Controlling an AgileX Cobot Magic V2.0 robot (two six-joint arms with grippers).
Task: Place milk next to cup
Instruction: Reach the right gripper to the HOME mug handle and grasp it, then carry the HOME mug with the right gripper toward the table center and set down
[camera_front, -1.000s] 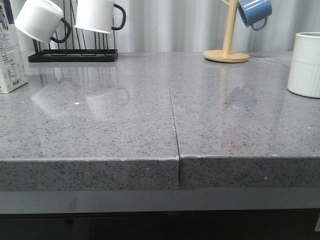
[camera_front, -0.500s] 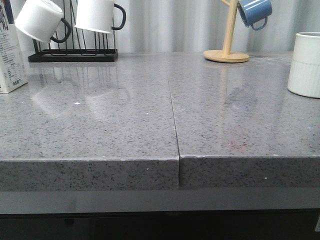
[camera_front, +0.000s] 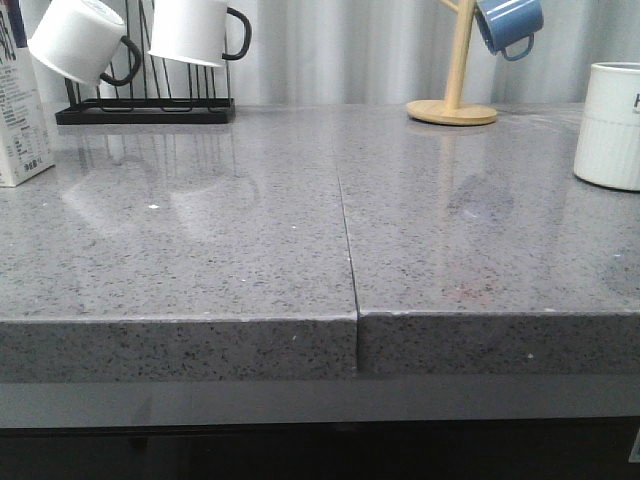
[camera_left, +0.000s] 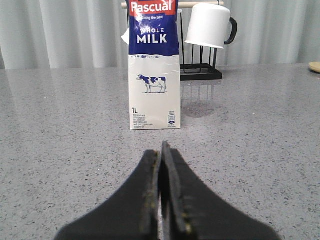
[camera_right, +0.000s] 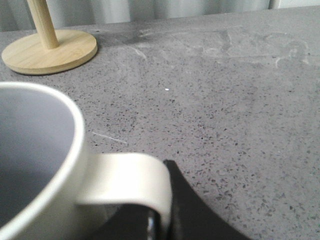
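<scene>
The milk (camera_left: 154, 65) stands upright on the grey worktop (camera_front: 250, 260), at its far left side in the front view, near the black rack (camera_front: 145, 108) with the white mugs (camera_front: 75, 40). The left tool (camera_left: 162, 192) points straight at the carton from some way off, its jaws pressed together with nothing between them; I judge it is lined up for an approach and must spread before it can take the carton.

The cup (camera_front: 610, 125) stands at the far right, well apart from the milk, close to the front view's right edge. In the right wrist view the right tool (camera_right: 160, 220) seems closed on the cup's handle (camera_right: 127, 182), perhaps to steady it, though only a small part of the jaws shows.

Between carton and cup the worktop is bare, with only a seam (camera_front: 347, 235) down the middle, so the path is free. The wooden stand (camera_front: 455, 100) with the blue mug (camera_front: 508, 24) is behind, out of the way.
</scene>
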